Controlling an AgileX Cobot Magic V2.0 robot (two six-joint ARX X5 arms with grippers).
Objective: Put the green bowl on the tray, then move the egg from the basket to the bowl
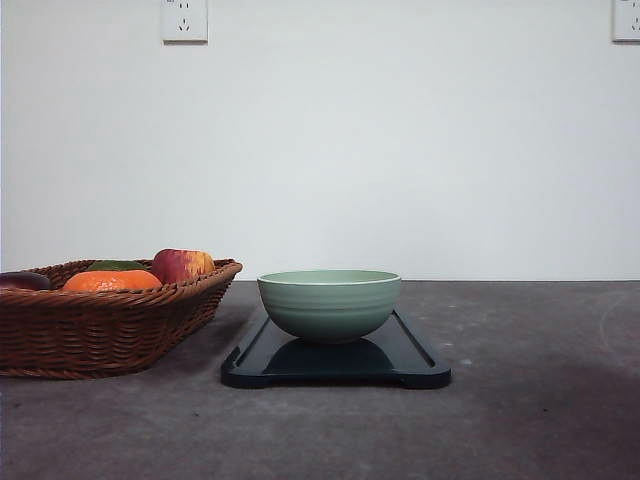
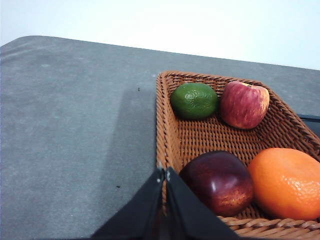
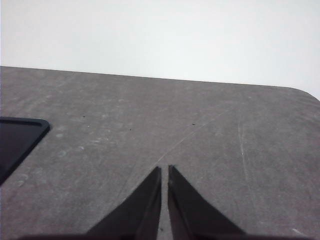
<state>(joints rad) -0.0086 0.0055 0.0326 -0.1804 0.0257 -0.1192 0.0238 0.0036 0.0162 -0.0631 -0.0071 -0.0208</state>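
Observation:
The green bowl [image 1: 329, 303] stands upright on the dark tray [image 1: 410, 362] in the middle of the table. At the left, the wicker basket [image 1: 95, 325] holds fruit; no egg is in view among it. My left gripper [image 2: 164, 173] is shut with nothing in it, its tips over the basket's [image 2: 165, 130] near corner rim. Off to the tray's right, my right gripper [image 3: 165, 170] hangs shut and empty above bare table, with a corner of the tray [image 3: 17, 137] showing.
In the basket lie a green lime [image 2: 194, 100], a red apple [image 2: 244, 104], a dark red fruit [image 2: 219, 181] and an orange [image 2: 287, 182]. Grey tabletop [image 1: 540, 400] stretches right of the tray. A white wall with two sockets stands behind.

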